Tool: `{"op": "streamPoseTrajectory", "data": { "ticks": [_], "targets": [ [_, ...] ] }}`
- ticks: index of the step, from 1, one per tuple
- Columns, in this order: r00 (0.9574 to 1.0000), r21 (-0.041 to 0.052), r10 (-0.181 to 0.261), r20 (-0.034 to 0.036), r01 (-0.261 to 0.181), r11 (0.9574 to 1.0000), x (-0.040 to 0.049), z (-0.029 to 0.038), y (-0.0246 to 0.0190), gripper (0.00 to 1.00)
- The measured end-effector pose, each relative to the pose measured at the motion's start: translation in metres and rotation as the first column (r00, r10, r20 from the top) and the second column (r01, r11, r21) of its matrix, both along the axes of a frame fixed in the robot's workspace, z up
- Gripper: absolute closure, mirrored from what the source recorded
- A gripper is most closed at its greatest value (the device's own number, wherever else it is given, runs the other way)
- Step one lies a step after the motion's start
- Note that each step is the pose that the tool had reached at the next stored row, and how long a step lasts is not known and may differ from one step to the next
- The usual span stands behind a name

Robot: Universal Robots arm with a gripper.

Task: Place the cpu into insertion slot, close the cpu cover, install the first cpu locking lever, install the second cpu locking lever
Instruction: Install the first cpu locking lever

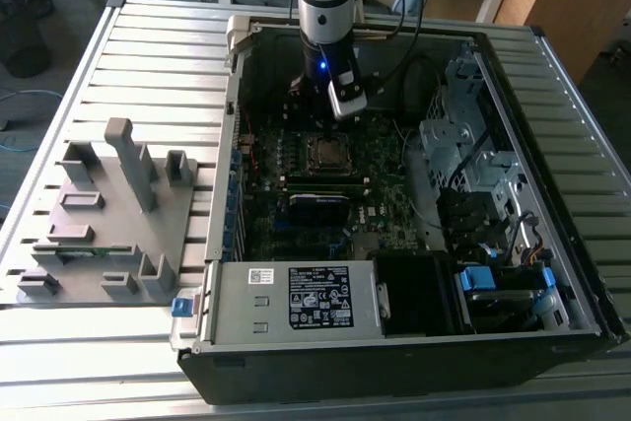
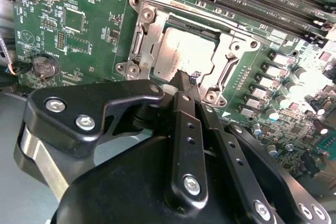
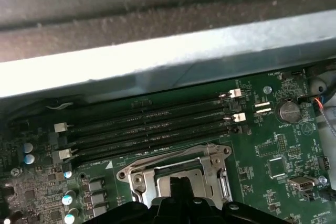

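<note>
Gripper (image 2: 185,80) fingers pressed together, tips on near edge of cpu (image 2: 184,53) in insertion slot (image 2: 140,43), prob. nudging it flat; cpu cover (image 2: 210,22) apparently down.

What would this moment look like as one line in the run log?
claw: shut, tips at cpu edge | cpu: seated in insertion slot | cpu cover: down

You see the green board (image 3: 273,145) with four long black memory slots (image 3: 152,124) running beside the silver cover (image 3: 176,169), a round coin battery (image 3: 287,111) beyond their white-clipped ends, and the grey case wall (image 3: 157,56) behind the slots.
</note>
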State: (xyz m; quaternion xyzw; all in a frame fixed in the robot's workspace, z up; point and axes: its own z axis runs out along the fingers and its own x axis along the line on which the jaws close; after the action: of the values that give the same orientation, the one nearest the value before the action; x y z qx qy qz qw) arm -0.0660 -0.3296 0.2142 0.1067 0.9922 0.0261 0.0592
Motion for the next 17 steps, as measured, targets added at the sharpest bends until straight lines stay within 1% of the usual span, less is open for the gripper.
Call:
{"op": "streamPoseTrajectory", "data": {
  "ticks": [2, 17],
  "targets": [
    [1.0000, 0.0000, 0.000, -0.0003, 0.000, 1.0000, 0.0000, 0.0016, 0.0000, 0.90],
    [1.0000, -0.0004, 0.000, -0.0006, 0.000, 1.0000, 0.0000, 0.0023, 0.0000, 0.90]
  ]
}}
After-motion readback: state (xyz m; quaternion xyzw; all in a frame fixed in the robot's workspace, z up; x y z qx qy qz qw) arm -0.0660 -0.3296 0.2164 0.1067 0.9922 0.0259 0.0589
